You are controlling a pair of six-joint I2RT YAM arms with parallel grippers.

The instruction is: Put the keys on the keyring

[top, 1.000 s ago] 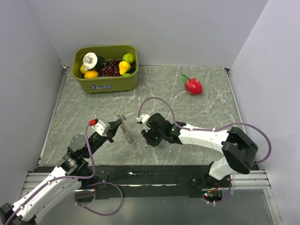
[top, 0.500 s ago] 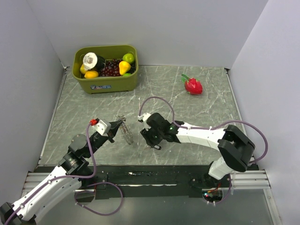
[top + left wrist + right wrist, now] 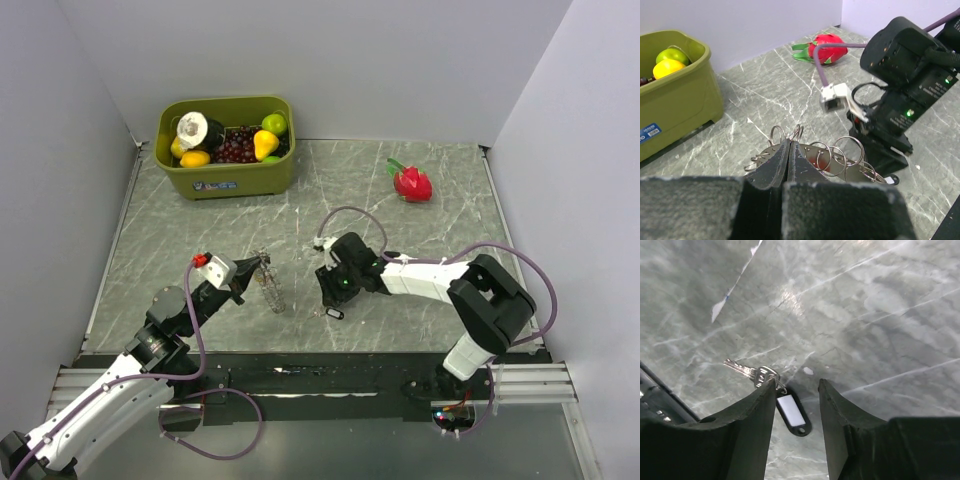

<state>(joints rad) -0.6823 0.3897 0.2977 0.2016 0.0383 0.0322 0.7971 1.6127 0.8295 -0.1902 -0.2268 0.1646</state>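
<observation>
My left gripper (image 3: 247, 270) is shut on a metal plate carrying several wire key rings (image 3: 268, 287) and holds it well above the table. In the left wrist view the fingertips (image 3: 787, 145) pinch the plate's near edge, with the rings (image 3: 840, 157) beyond them. My right gripper (image 3: 329, 299) is open and points down at the table. In the right wrist view it (image 3: 797, 385) straddles a silvery key (image 3: 751, 372) joined to a black tag with a white label (image 3: 792, 413). The key lies flat by the left finger. The tag also shows in the top view (image 3: 335, 313). No other keys show.
A green bin (image 3: 240, 178) of toy fruit stands at the back left, also in the left wrist view (image 3: 685, 100). A red dragon fruit (image 3: 412, 183) lies at the back right. My right arm's cable loops over the table centre.
My right gripper has shifted right and turned, away from the ring plate, and now stands over the key and tag. My left arm has barely moved.
</observation>
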